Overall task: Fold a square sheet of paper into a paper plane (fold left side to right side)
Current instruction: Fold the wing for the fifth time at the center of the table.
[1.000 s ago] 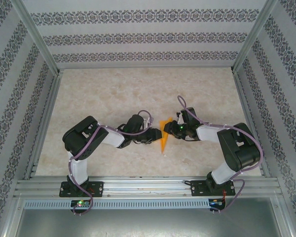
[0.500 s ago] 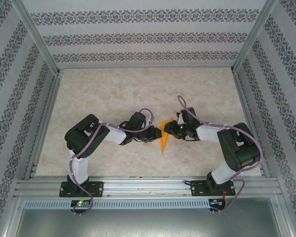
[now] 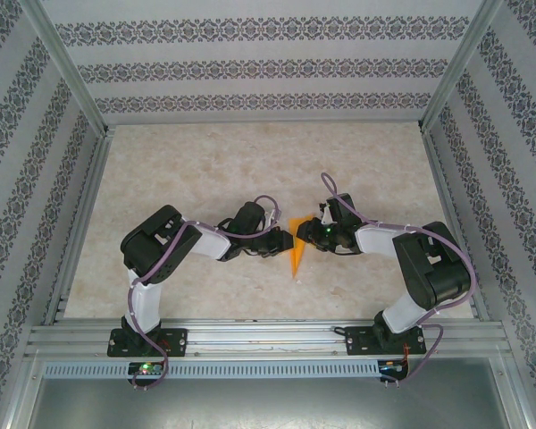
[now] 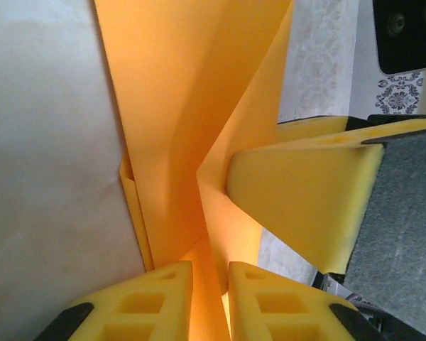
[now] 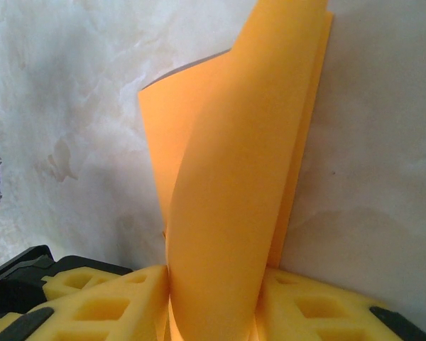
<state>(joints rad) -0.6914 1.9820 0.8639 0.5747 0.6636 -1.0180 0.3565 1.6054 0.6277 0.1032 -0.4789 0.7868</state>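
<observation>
The orange sheet of paper (image 3: 295,255) is folded into a slim pointed wedge, tip toward the near edge, and stands partly raised off the table between the two grippers. My left gripper (image 3: 283,243) comes at it from the left. In the left wrist view its yellow foam fingers (image 4: 172,302) are still part open around a raised flap of the paper (image 4: 170,106). My right gripper (image 3: 309,236) meets the paper from the right. In the right wrist view that gripper (image 5: 213,288) is shut on a curled layer of the paper (image 5: 234,177). One right finger (image 4: 298,192) presses beside the crease.
The marbled tabletop (image 3: 250,170) is ringed by patterned walls and metal frame rails (image 3: 80,214). Both arm bases sit on the near rail (image 3: 259,340). The two wrists almost touch at the table's middle.
My left arm has edged slightly right toward the paper, and its jaws have narrowed but not yet shut on the flap. The right arm and the paper's place have not visibly moved.
</observation>
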